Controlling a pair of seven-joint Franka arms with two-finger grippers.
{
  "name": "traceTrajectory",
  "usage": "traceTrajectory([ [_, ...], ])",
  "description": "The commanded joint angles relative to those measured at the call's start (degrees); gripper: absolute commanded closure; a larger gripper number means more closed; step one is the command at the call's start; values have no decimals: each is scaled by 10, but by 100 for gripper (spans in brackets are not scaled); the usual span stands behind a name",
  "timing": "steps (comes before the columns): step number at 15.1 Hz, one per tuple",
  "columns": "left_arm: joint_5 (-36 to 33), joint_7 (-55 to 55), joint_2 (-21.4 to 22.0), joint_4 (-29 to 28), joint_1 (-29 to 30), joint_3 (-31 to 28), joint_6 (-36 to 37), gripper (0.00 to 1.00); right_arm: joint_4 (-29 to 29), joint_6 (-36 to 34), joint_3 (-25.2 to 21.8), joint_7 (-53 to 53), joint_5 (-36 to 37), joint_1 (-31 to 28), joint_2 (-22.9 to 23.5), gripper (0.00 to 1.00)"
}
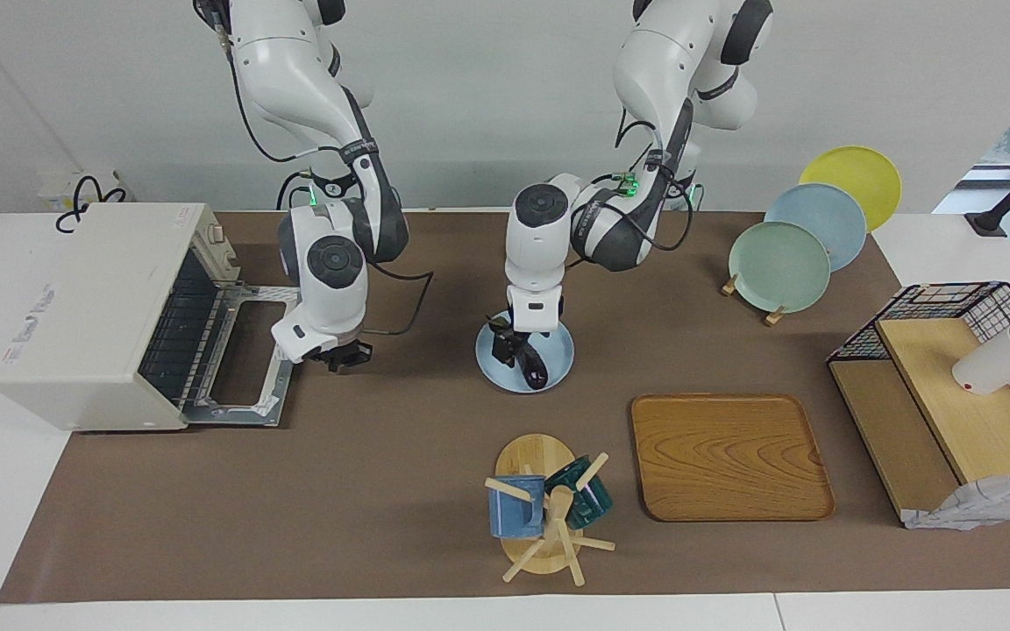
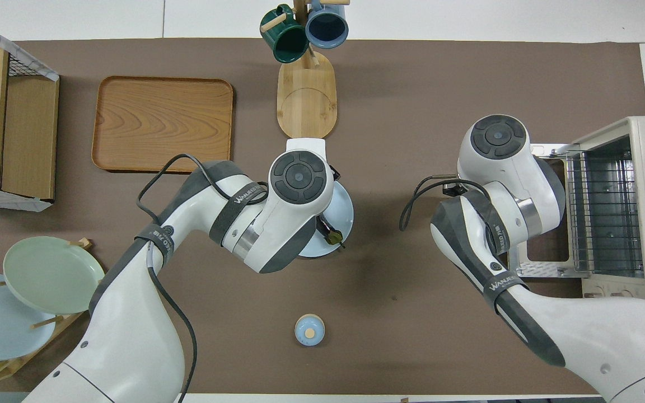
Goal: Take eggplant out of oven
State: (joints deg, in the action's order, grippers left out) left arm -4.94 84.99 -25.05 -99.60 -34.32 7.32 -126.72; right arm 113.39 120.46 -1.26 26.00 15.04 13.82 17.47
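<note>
Left hand (image 1: 514,349) open over eggplant (image 1: 529,364) on plate (image 1: 558,346); right hand (image 1: 343,358) state unclear.

On my desk I count one eggplant (image 1: 533,365) on one pale blue plate (image 1: 558,346) under my left pincer (image 1: 509,343), and one oven (image 1: 93,315) beside my right pincer (image 1: 343,357). Three more plates (image 1: 778,265) stand in a rack. I see two mugs (image 1: 516,506), one wooden tray (image 1: 729,456) and one small blue lidded jar (image 2: 309,329).

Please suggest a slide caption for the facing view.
Left gripper at dark purple eggplant on pale blue plate.
</note>
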Motion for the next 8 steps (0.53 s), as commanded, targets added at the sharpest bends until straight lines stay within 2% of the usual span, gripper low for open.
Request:
traceTrajectory([
  [1, -24, 60, -9, -10, -18, -10, -34, 0, 32, 26, 9, -14, 19, -18, -18, 100],
  [8, -27, 77, -4, -41, -25, -10, -58, 0, 38, 26, 9, -36, 24, -27, -19, 100],
])
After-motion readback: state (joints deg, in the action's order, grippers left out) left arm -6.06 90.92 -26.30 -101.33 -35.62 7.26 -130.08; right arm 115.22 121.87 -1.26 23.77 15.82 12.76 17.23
